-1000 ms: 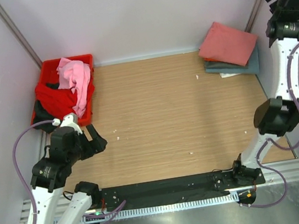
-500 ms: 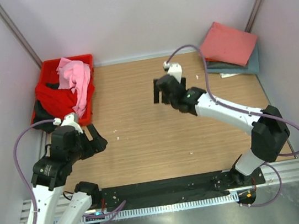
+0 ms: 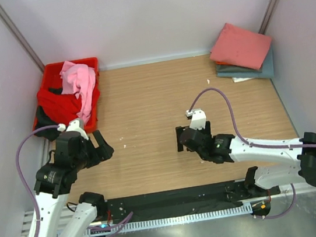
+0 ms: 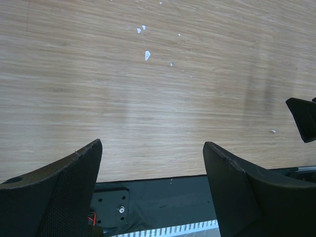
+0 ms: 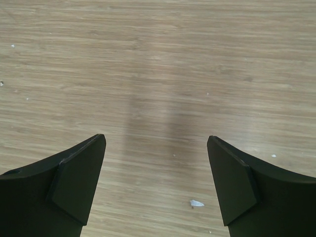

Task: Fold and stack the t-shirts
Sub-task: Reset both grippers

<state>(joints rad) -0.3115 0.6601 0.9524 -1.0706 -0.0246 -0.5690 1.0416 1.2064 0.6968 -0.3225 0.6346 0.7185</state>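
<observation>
In the crate (image 3: 51, 67), the dark shirt (image 3: 42, 118) lies mostly buried under the red shirt (image 3: 56, 103) and the light pink shirt (image 3: 80, 82). Far right of the crate, the salmon shirt (image 3: 241, 46) covers all but the edges of the grey-blue shirt (image 3: 256, 71). The white specks (image 4: 147, 55) on the table (image 3: 160, 94) are too small to identify.

You're looking at a light wood-grain tabletop (image 3: 156, 107) boxed in by plain pale lilac-grey walls (image 3: 132, 16) at the back and on both sides, with a slim metal post (image 3: 17, 35) slanting up at each back corner. Along your near edge runs a black strip (image 3: 175, 201), then a brushed metal sheet (image 3: 210, 235). Small white flecks (image 4: 147, 55) dot the wood, and the light is soft and even.
</observation>
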